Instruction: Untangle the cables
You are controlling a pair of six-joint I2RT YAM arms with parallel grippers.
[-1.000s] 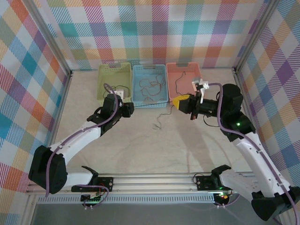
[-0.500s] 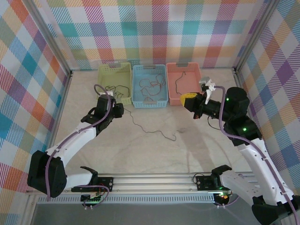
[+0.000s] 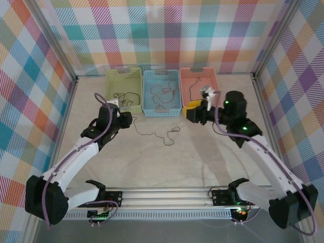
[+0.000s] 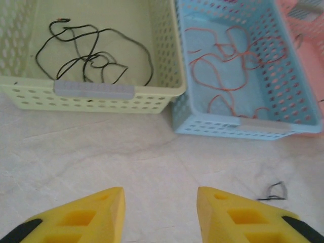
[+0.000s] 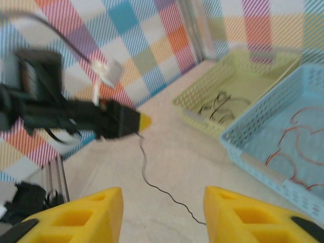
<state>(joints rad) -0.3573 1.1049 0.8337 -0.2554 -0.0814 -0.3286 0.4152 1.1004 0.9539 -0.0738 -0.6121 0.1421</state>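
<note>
Left tool (image 4: 161, 195) open and empty, right tool (image 5: 163, 195) open too, black cable (image 3: 154, 135) loose on bench (image 3: 202, 157) between them, other cables (image 4: 223, 76) in baskets (image 3: 123, 72) beyond.

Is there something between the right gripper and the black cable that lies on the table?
Nothing visible does. In the right wrist view the black cable lies on bare table ahead of the right gripper, whose fingers are apart. The blue basket stands clear of that path.
</note>
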